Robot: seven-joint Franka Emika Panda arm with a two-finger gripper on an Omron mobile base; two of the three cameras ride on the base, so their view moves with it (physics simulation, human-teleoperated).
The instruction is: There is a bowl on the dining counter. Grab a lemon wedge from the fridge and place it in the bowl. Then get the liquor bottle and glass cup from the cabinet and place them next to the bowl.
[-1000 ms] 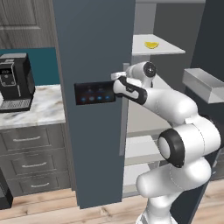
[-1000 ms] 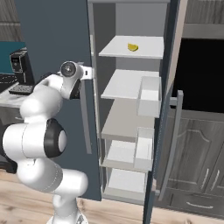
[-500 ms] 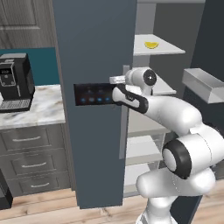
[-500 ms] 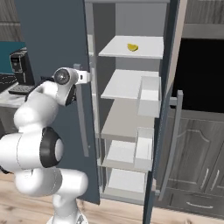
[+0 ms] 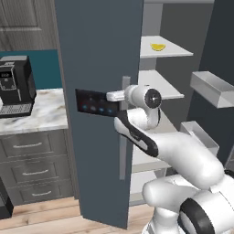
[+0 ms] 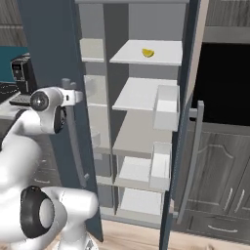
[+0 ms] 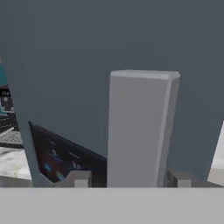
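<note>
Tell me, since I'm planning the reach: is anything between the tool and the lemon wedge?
Yes. The tool straddles the handle on the open fridge door; the lemon wedge lies on the top shelf behind that door.

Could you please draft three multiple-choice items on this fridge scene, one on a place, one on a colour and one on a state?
1. Where does the lemon wedge lie?
A. on the top shelf of the fridge
B. on the floor
C. on the marble counter

2. What colour is the coffee machine on the counter?
A. red
B. black
C. white

3. How does the left fridge door stand?
A. shut flush
C. taken off
B. swung open

Answers:
1 A, the yellow wedge sits on the uppermost white shelf in both base views.
2 B, its body is dark black against the teal wall.
3 B, the shelves show behind it, and the gripper has a finger on either side of the grey door handle.
</note>
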